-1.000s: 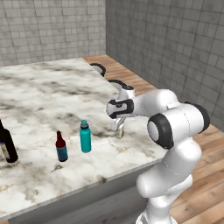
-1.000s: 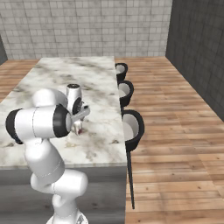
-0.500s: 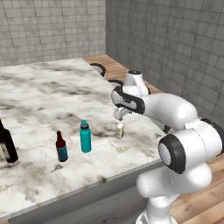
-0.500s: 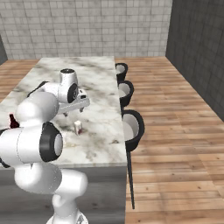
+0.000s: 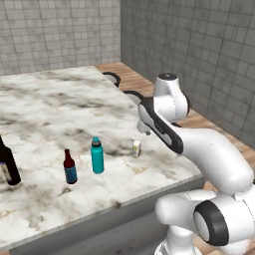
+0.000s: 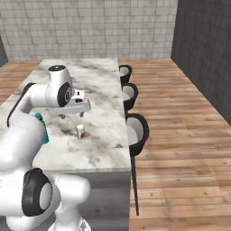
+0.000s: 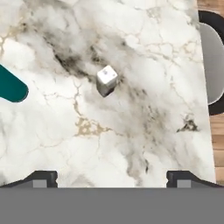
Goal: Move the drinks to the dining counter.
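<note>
Left base view has all four drinks standing upright on the long white-grey veined marble dining counter [image 5: 45,114]. The tall dark wine bottle with the pale label [image 5: 8,164] is way over at the left edge of the picture, the small brown-red bottle with the blue label [image 5: 69,167] stands right of it, and the teal water bottle [image 5: 97,156] is just beside that one, not touching. The small pale carton [image 5: 136,148] sits further right, closer to the counter's far side edge, apart from the teal bottle.

The white arm's two-finger gripper [image 5: 145,130] hangs above the counter just up and right of the carton, holding nothing. From the hand view the two dark fingertips [image 7: 41,178] sit far apart at the bottom corners, so the jaws are spread wide, with bare marble between them. The carton [image 7: 106,80] shows from above there, well clear of both tips, and a slice of the teal bottle [image 7: 12,86] pokes in at the left edge.

Right base view shows the gripper [image 6: 72,113] above the slab with the carton [image 6: 80,131] below it (a clear gap between them). The teal bottle [image 6: 43,131] peeks out behind the arm. Three round dark stools with pale seats [image 6: 135,131] line the counter's right side over the wooden plank floor [image 6: 180,135].
</note>
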### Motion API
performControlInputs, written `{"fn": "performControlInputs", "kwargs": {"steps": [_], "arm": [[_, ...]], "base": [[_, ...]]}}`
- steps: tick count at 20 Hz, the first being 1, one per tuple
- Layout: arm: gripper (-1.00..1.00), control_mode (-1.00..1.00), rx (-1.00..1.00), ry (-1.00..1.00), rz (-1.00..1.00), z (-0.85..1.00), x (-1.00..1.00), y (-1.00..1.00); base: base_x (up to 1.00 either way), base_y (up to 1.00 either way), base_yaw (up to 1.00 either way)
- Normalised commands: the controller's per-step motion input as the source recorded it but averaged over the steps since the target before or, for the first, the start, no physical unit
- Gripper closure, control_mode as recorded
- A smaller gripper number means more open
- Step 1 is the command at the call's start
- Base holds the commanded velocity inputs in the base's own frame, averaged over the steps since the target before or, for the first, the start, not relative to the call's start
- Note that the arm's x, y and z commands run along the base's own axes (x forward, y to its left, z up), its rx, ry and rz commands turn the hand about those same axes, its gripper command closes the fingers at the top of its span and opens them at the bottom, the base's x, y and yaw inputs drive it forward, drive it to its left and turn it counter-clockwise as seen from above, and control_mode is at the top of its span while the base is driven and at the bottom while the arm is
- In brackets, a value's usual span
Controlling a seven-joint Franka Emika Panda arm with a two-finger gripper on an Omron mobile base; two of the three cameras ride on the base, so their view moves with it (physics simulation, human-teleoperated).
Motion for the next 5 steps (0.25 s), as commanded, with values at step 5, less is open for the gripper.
{"fn": "performControlInputs", "kwargs": {"steps": [5], "arm": [[-1.0, -1.0, 0.0, -0.13, -0.14, 0.75, -0.61, -0.03]], "base": [[0.0, 0.0, 0.0]]}}
